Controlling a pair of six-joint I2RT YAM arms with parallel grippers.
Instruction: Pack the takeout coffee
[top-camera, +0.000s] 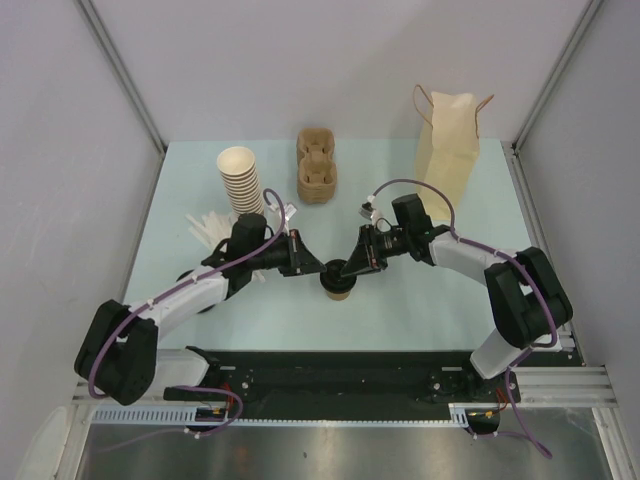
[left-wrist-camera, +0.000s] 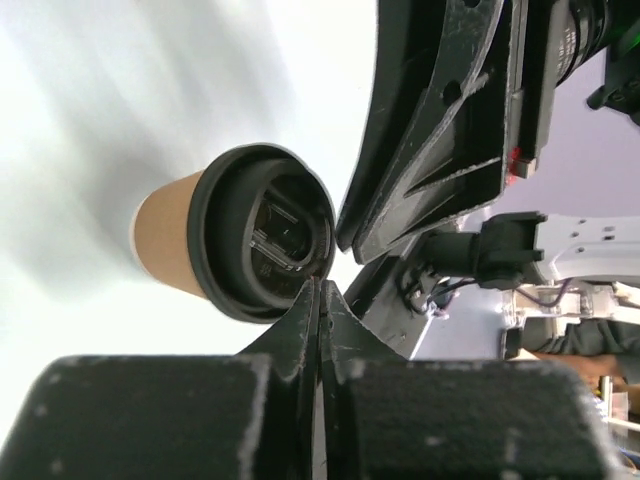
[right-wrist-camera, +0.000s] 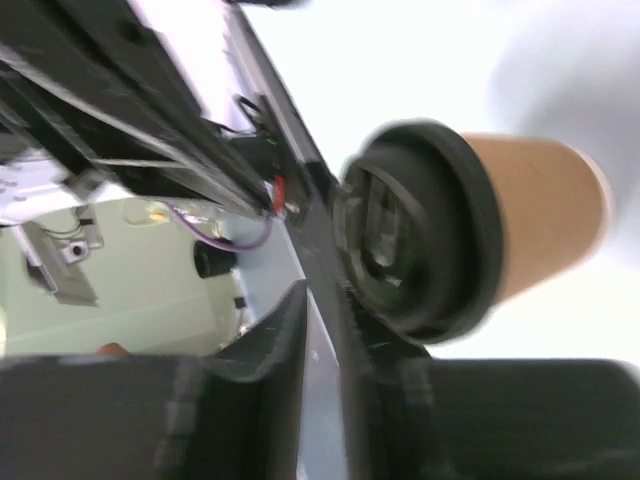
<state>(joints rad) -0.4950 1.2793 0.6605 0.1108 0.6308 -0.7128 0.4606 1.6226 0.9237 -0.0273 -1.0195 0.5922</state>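
The left gripper (top-camera: 316, 267), squeezed shut on nothing, sits at the left edge of the lid of the takeout coffee (top-camera: 338, 289). The coffee stands mid-table. Just right of it, the right gripper (top-camera: 348, 268) is a little open and holds nothing. A hard push could tip the coffee over. The table (top-camera: 420, 300) is smooth and pale green, with grey walls (top-camera: 60, 150) around it.

A brown moulded cardboard cup carrier (top-camera: 316, 167) sits toward the back of the pale green table (top-camera: 420, 300). Just left of the carrier stands a stack of ribbed paper cups (top-camera: 241, 182) with cream insides, and farther left and nearer lies a loose heap of white pieces (top-camera: 207, 228), too small to identify. Well to the carrier's right, a tan paper bag (top-camera: 447, 150) with handles stands upright.
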